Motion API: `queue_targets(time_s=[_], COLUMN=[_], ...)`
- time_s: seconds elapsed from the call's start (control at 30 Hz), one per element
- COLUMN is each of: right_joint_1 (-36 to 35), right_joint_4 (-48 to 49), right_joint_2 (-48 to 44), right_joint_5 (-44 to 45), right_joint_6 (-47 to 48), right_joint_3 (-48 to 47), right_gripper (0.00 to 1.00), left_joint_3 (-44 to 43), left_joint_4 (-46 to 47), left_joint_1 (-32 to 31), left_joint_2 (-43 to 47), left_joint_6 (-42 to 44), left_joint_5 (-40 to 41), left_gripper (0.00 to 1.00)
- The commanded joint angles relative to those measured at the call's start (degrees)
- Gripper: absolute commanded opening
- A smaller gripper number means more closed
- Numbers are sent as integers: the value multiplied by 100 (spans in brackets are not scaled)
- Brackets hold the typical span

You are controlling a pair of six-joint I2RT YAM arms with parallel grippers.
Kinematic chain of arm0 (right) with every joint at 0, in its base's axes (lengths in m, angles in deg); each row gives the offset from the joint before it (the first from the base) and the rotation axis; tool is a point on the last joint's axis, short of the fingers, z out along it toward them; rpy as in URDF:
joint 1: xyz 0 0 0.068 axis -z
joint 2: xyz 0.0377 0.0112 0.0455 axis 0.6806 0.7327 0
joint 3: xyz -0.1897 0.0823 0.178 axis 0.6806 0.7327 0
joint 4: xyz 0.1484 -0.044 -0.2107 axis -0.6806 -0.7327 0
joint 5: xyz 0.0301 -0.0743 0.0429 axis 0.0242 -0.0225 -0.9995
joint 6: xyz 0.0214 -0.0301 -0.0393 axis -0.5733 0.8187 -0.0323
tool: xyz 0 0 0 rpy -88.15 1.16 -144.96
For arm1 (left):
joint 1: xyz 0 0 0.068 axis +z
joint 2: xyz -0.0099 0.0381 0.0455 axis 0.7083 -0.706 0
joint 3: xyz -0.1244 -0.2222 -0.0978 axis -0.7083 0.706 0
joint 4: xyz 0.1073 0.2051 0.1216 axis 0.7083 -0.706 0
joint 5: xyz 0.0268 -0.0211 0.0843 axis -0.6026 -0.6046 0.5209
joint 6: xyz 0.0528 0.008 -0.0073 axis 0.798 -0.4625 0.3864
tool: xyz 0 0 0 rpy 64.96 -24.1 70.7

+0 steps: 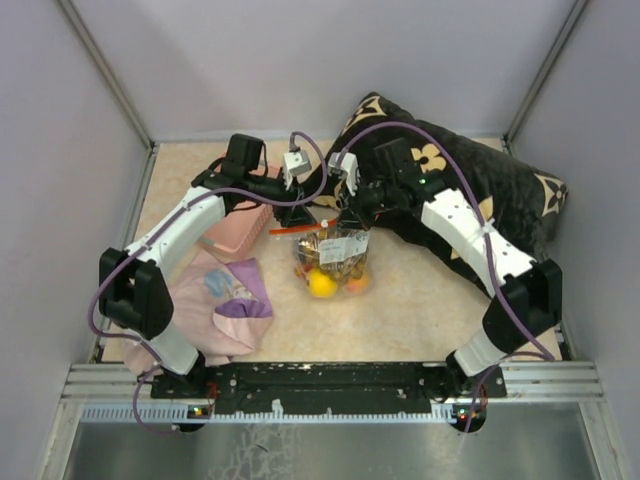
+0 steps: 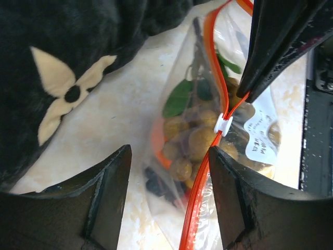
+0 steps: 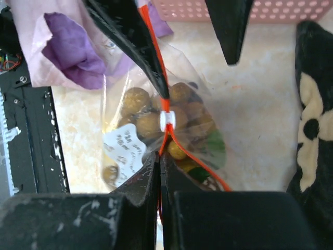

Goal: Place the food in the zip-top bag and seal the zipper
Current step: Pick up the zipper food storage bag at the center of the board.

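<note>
**Top external view.**
- A clear crinkly plastic zip-top bag [image 1: 335,258] is sitting at the centre of the beige table [image 1: 420,310], between the two arms.
- Toy food is showing through the bag. A yellow-orange round fruit [image 1: 321,283] and an orange persimmon [image 1: 355,283] are at its near end.
- The thin orange-red zipper [image 1: 297,230] is running along the bag's far edge.
- The left gripper [image 1: 291,208] and the right gripper [image 1: 350,213] are both reaching down to that edge.
- A pink rectangular plastic basket [image 1: 240,228] is sitting under the left arm, with a pink-purple folded cloth [image 1: 225,300] lying on its near side.
- A black plush cushion [image 1: 480,190] with beige flowers is lying behind the right arm.

**Left wrist view.**
- The left gripper's fingers [image 2: 109,198] are standing wide apart and clamping nothing.
- The zipper is running along the inner face of one finger.
- A small white slider [image 2: 222,124] is sitting on the zipper just beyond the fingertips.
- An olive-brown longan bunch [image 2: 192,140] and a green leaf [image 2: 177,98] are resting inside the bag.

**Right wrist view.**
- The right gripper's fingers [image 3: 140,182] are pressing together on the zipper, with the slider just past their tips.
- The strip is parting into two tracks on this side of the slider and running joined on the far side.
</note>
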Motion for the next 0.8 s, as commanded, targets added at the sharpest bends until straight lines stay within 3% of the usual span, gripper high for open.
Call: queue_targets(time_s=[0.0, 0.23, 0.4, 0.77], right_joint_1=[-125, -212, -251, -339], right_joint_4=[809, 973, 1020, 1225], right_joint_2=[-496, -659, -787, -1112], right_joint_5=[10, 236, 239, 127], right_joint_6=[-188, -269, -254, -345], right_joint_3=[265, 372, 504, 727], right_gripper=[0, 0, 0, 0], left_joint_3=[-51, 226, 773, 607], left_joint_4=[-258, -266, 320, 370], left_joint_1=[2, 15, -12, -225], left_joint_2=[-36, 292, 681, 343], left_joint_6=[503, 612, 470, 438], left_joint_5=[-1015, -1459, -1451, -1272], left_gripper=[67, 69, 72, 73])
